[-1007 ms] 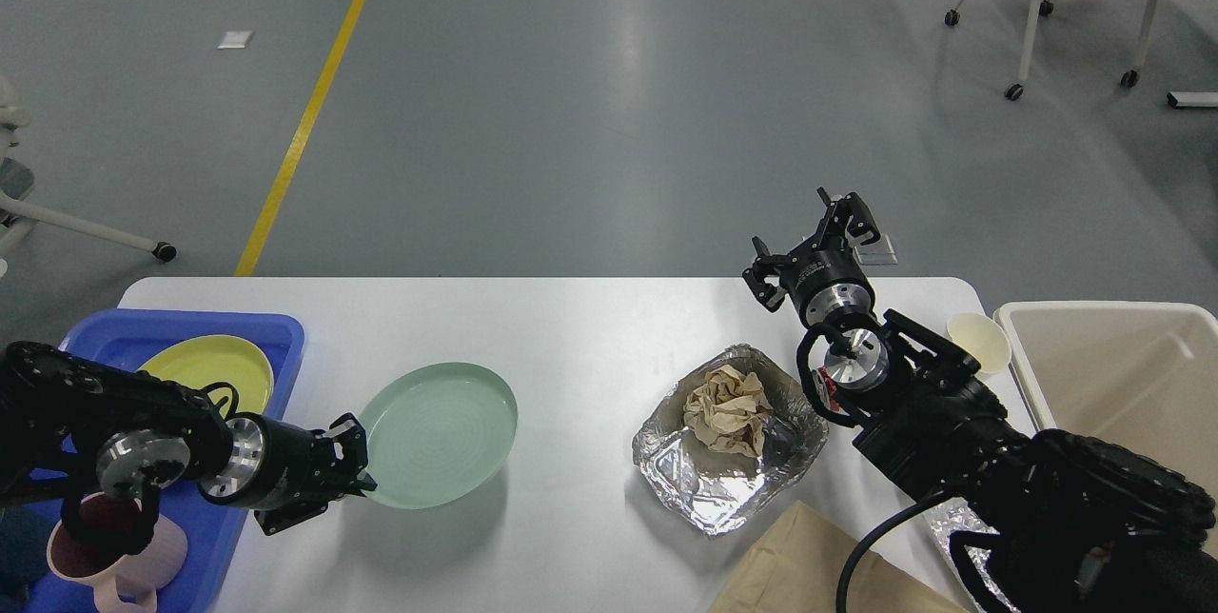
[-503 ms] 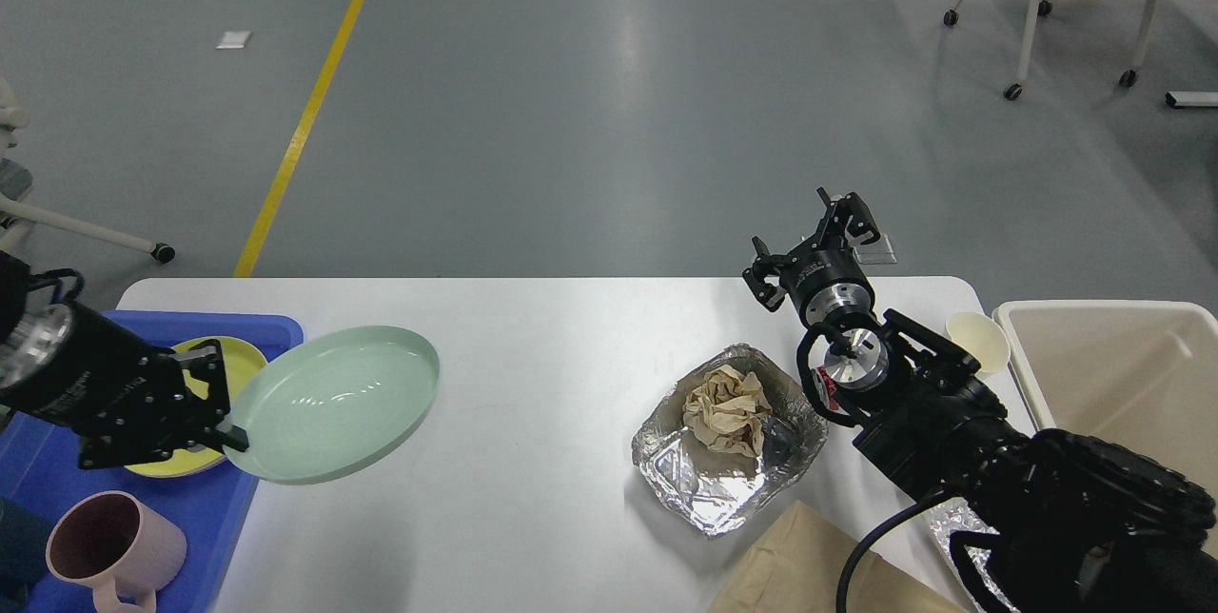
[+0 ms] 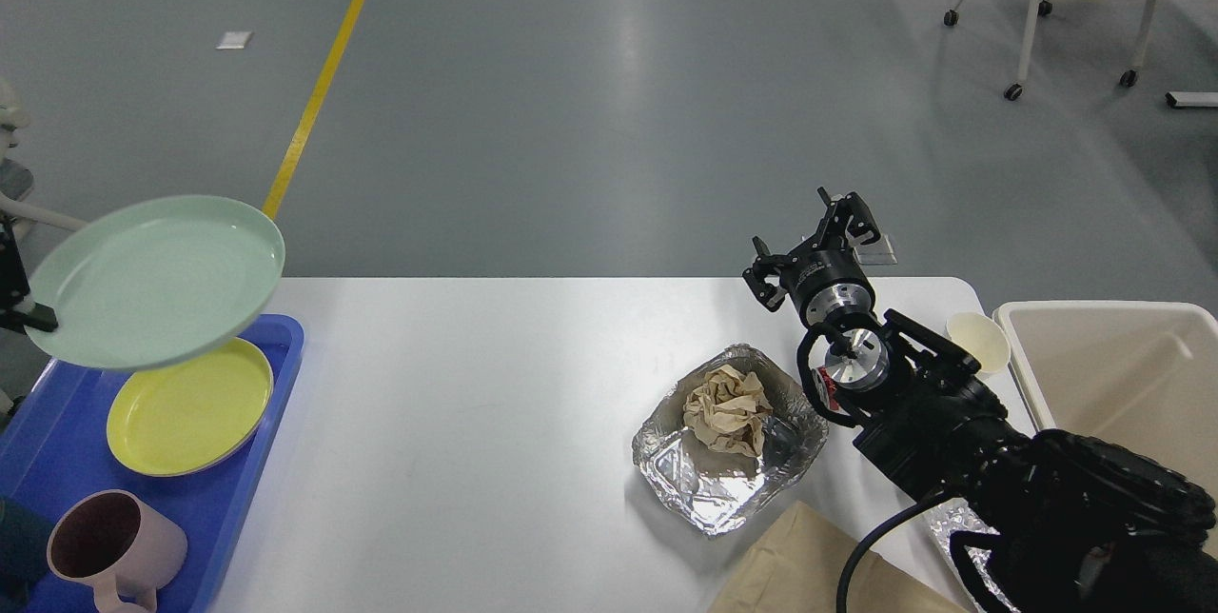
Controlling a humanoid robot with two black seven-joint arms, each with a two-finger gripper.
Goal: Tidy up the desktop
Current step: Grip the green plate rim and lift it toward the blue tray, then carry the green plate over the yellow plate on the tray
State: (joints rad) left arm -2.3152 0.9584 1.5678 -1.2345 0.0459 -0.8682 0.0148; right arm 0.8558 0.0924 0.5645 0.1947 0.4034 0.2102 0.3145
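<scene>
Since half a second ago your left arm has swung the green plate [image 3: 157,280] up and toward the left edge of the frame; it was low over the desktop beside the blue tray, now it hangs high at the upper left, above the tray's far end and partly over the floor. Your left gripper [image 3: 21,313] is almost out of frame at the left edge, only a dark bit shows pinching the plate's left rim, so it's clamped on the green plate. Your right arm hasn't moved.

Desktop [image 3: 495,404] is the wide white top filling the lower middle of the frame. Blue tray [image 3: 276,385] sits at its left end, holding a yellow plate [image 3: 190,404], now mostly uncovered, and a pink mug [image 3: 109,546] at the lower left corner, upright, handle toward the bottom edge.

Right of centre: a crumpled foil tray [image 3: 728,489] with a brown paper wad [image 3: 728,408] in it. A brown paper bag [image 3: 809,565] lies at the bottom edge, just below the foil. Your right gripper [image 3: 809,251] is raised over the desktop's far edge, fingers spread wide, nothing in them. A small cream paper cup [image 3: 980,342] lies on its side near the right end, just beside the cream bin [image 3: 1123,375] at the right edge of the frame.
</scene>
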